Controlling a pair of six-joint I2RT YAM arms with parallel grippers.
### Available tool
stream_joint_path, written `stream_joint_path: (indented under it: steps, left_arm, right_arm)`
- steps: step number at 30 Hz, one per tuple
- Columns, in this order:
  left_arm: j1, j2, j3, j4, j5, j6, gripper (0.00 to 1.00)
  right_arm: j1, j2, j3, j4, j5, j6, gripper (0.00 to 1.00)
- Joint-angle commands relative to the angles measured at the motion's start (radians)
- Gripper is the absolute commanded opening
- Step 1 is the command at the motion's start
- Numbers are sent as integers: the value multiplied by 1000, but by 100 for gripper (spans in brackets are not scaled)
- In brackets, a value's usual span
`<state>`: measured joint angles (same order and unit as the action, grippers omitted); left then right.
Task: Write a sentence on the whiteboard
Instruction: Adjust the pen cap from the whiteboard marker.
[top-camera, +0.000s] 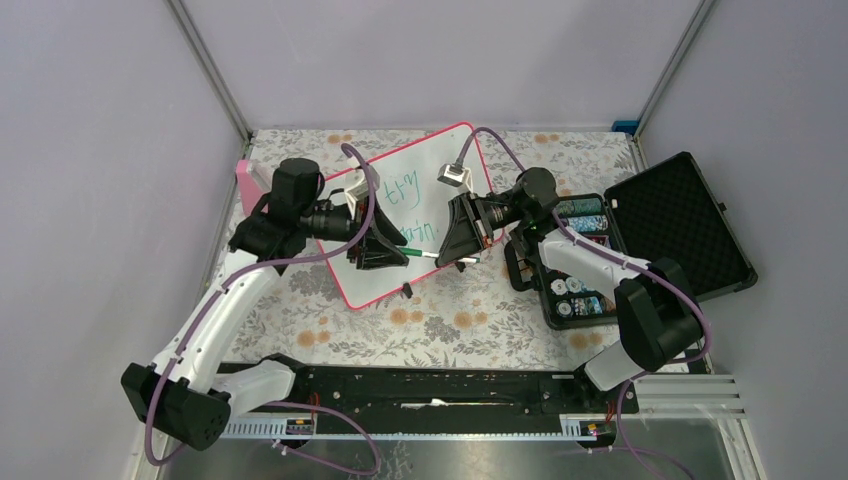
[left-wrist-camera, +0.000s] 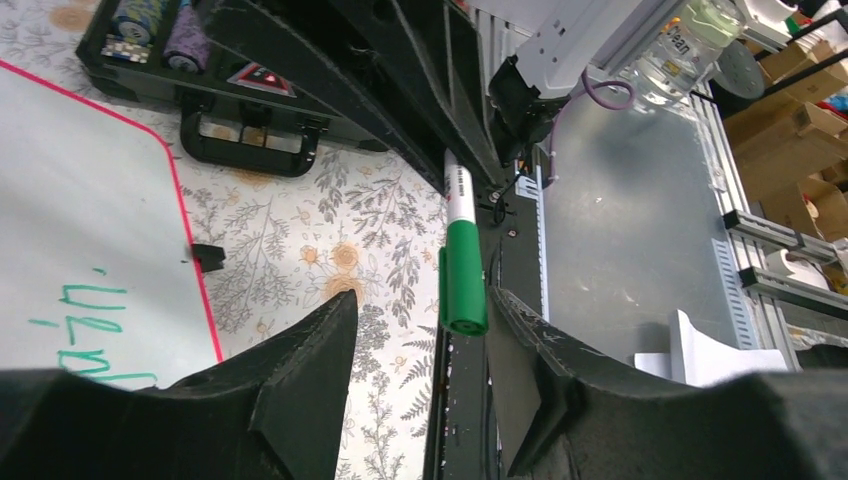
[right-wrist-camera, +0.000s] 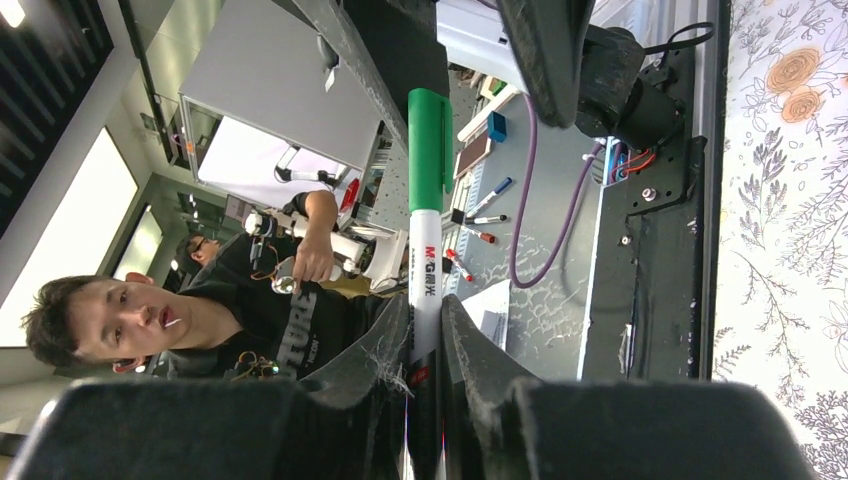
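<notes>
Letters of the thin green-teal handwritten sentence (top-camera: 405, 208) lay on the large glossy white, pink-framed whiteboard (top-camera: 430, 165), askew on the flowered table (top-camera: 470, 325), partly hidden behind both grippers (unreadable from above). The right gripper (right-wrist-camera: 425, 305) clamped the white-barrelled green marker (right-wrist-camera: 428, 200); the left gripper (left-wrist-camera: 422, 300) gaped around its cap.

The whiteboard (top-camera: 430, 165) lies skewed mid-table (top-camera: 470, 320), with the case (top-camera: 680, 215) just off its right side. My left gripper (top-camera: 403, 257) hangs over the board's near part and my right gripper (top-camera: 447, 258) faces it. The marker (top-camera: 428, 254) bridges them, pinched in the right and poking between my left's spread fingers. The sentence (top-camera: 408, 210) sits just behind.
</notes>
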<state>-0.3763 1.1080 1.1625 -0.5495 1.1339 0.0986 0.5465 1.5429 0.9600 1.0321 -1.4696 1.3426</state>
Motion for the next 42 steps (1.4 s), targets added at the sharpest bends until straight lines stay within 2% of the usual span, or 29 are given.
stream_joint_path:
  steps: [1, 5, 8, 17, 36, 42]
  left_arm:
    - [-27, 4, -4, 48, 42, 16, 52]
    - [-40, 3, 1, 48, 62, 14, 50]
    - [-53, 5, 5, 48, 64, 14, 42]
    - [-106, 14, -27, 49, 58, 29, 1]
    - [-199, 91, 4, 49, 33, 29, 0]
    - [-210, 108, -5, 97, 39, -14, 0]
  right_arm:
    - [10, 7, 3, 77, -24, 26, 0]
    - [10, 10, 4, 63, -22, 19, 0]
    - [10, 11, 3, 50, -21, 10, 0]
    - [24, 17, 12, 24, -26, 3, 0]
    - [72, 46, 45, 13, -16, 1, 0]
    - [93, 58, 55, 19, -17, 4, 0]
